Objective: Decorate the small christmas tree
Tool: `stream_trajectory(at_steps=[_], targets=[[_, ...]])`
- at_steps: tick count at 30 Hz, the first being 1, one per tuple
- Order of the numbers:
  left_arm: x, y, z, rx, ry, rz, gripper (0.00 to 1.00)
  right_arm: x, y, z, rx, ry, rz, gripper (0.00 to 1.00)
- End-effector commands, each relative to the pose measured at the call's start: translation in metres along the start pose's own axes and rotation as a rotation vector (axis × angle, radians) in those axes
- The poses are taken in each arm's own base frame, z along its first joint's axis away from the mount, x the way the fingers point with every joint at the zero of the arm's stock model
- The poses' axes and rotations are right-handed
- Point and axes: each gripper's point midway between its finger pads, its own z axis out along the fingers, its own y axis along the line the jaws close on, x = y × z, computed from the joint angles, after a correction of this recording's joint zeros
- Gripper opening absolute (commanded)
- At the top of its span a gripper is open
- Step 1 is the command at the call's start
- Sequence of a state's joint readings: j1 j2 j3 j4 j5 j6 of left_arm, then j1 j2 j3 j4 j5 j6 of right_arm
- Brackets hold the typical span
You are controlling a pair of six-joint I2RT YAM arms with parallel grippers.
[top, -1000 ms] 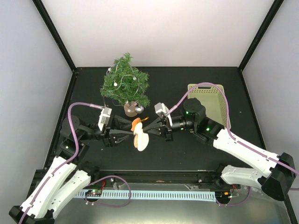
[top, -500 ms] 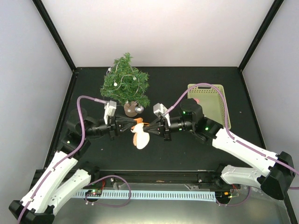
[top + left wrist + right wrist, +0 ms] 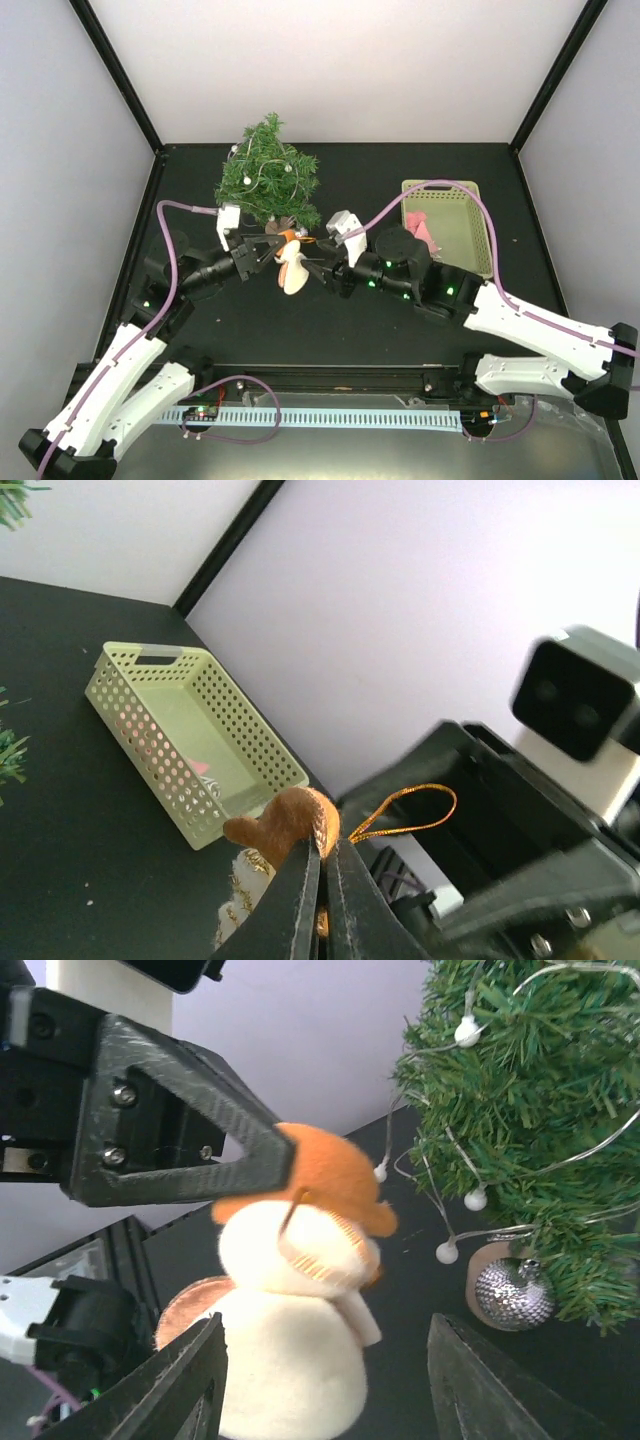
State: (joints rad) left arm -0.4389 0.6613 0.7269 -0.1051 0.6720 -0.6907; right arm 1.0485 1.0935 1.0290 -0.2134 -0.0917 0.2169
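**Q:** What is your left pincer [image 3: 322, 848] doing?

**A:** Its two fingers are pressed together on the orange hat [image 3: 320, 1175] of a snowman ornament [image 3: 292, 272]. The white body hangs below the fingertips. A gold loop [image 3: 405, 810] sticks out of the hat on the far side of the pinch, towards my other arm.

**Q:** And the right pincer [image 3: 327, 1325]?

**A:** It is spread wide and holds nothing. It faces the left one, and the snowman's body sits in the gap between its fingers. I cannot tell whether either finger touches it.

**Q:** Where is the small christmas tree [image 3: 268, 180]?

**A:** It is just beyond the left pincer's fingertips, on the far side. It stands on its wooden disc base [image 3: 485, 1260] on the black table [image 3: 350, 320]. From the right pincer it lies ahead and off to the right-hand finger's side, near the snowman but apart from it. White bead lights on thin wire run through the needles. A silver ball [image 3: 512, 1295] hangs low, right in front of the base.

**Q:** Anything else close by?

**A:** A pale green basket [image 3: 140, 720] sits on the table behind the right pincer, out past its wrist. Something pink [image 3: 420, 228] lies in it, but I cannot make out what it is.
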Motion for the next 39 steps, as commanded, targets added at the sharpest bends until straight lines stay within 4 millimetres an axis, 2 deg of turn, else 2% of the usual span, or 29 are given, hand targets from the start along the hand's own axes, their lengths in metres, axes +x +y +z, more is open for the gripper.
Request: stream_trajectory(at_steps=[1,5,9,14,18,20,22,29,30,33,36,39], targets=[[-0.025,0.0,-0.004,-0.043,-0.113,-0.116,0.02,-0.017,-0.015,-0.011,0.243,-0.078,-0.019,0.58],[-0.029,0.0,-0.001,-0.027,-0.128,-0.159,0.02,-0.025,0.006,-0.005,0.262,-0.111,-0.035,0.61],[-0.027,0.001,0.002,-0.005,-0.128,-0.217,0.02,-0.029,0.015,0.013,0.335,-0.083,-0.076,0.64],[-0.027,0.001,0.0,0.005,-0.139,-0.243,0.02,-0.025,0.011,0.034,0.414,-0.015,-0.114,0.66],[-0.028,0.001,-0.004,-0.003,-0.163,-0.251,0.02,-0.019,0.0,0.038,0.503,0.047,-0.141,0.65],[-0.03,0.002,-0.005,-0.011,-0.177,-0.253,0.02,-0.016,0.002,0.041,0.503,0.063,-0.159,0.63],[-0.031,0.003,-0.007,-0.019,-0.189,-0.257,0.02,-0.018,0.006,0.042,0.498,0.056,-0.181,0.56],[-0.031,0.002,-0.007,0.006,-0.203,-0.297,0.02,-0.017,0.013,0.041,0.511,0.052,-0.27,0.08],[-0.032,0.002,-0.008,0.005,-0.207,-0.303,0.05,-0.012,0.014,0.041,0.497,0.058,-0.289,0.03],[-0.035,0.0,-0.013,-0.002,-0.235,-0.295,0.37,-0.001,0.017,0.038,0.42,0.07,-0.355,0.01],[-0.038,-0.011,-0.022,-0.006,-0.245,-0.161,0.56,0.011,0.026,0.025,0.275,0.09,-0.444,0.01],[-0.038,-0.028,-0.03,-0.008,-0.212,0.006,0.67,0.012,0.045,0.004,0.103,0.055,-0.548,0.02]])
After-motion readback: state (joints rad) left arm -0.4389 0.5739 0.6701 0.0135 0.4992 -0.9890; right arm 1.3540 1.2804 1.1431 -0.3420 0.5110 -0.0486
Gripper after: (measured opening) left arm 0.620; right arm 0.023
